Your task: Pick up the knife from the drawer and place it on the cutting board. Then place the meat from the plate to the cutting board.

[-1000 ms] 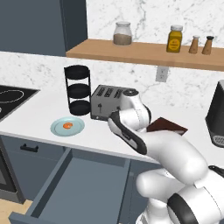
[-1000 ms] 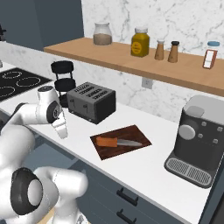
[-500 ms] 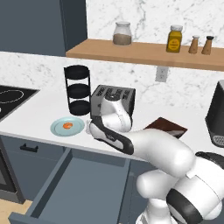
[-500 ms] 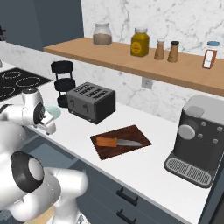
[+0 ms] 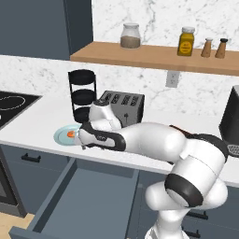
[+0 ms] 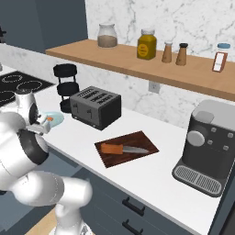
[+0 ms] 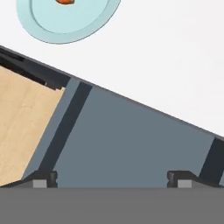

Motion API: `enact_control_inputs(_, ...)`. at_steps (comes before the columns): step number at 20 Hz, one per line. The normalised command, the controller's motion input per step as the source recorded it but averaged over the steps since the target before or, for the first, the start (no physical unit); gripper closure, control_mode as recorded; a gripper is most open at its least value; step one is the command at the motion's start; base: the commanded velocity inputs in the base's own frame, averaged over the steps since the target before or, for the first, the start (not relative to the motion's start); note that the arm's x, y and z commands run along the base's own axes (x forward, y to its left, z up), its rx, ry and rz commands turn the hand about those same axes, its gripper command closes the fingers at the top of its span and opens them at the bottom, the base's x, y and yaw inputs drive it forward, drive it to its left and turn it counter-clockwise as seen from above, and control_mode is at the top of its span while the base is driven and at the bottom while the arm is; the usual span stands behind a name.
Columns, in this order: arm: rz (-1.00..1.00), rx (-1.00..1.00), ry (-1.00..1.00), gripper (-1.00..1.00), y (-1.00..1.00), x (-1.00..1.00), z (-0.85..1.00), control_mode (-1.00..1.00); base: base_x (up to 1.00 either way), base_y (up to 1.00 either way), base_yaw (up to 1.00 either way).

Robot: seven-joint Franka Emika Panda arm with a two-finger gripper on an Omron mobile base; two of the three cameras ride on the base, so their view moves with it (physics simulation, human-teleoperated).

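The knife, with its orange-brown handle, lies on the dark reddish-brown cutting board to the right of the toaster. The meat sits on the pale blue-green plate near the counter's front edge, left of the toaster; the hand view catches the meat at its top edge, on the plate. My gripper hangs just right of the plate, over the counter edge and the pulled-out drawer. It is open, with nothing between the fingertips. The drawer shows a bare grey inside.
A toaster and a black three-tier rack stand behind the plate. A coffee machine sits at the right end of the counter, a stove top at the left. A wooden shelf holds jars above.
The arm has swung left from beside the cutting board, past the toaster, to the plate's right edge. The knife stays on the board and the meat on the plate.
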Motion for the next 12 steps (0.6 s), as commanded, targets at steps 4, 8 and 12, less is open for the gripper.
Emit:
enact_control_inputs(4, -0.02, 0.00, 0.00, -1.00, 0.35, 0.36, 0.00, -1.00, 0.00, 0.00, 0.00)
enact_control_inputs(8, -0.02, -0.02, 0.00, -1.00, 0.27, 0.45, 0.00, -1.00, 0.00, 0.00, 0.00)
enact_control_inputs(12, -0.04, -0.07, 0.00, -1.00, 0.22, 0.45, -0.08, -1.00, 0.00, 0.00, 0.00)
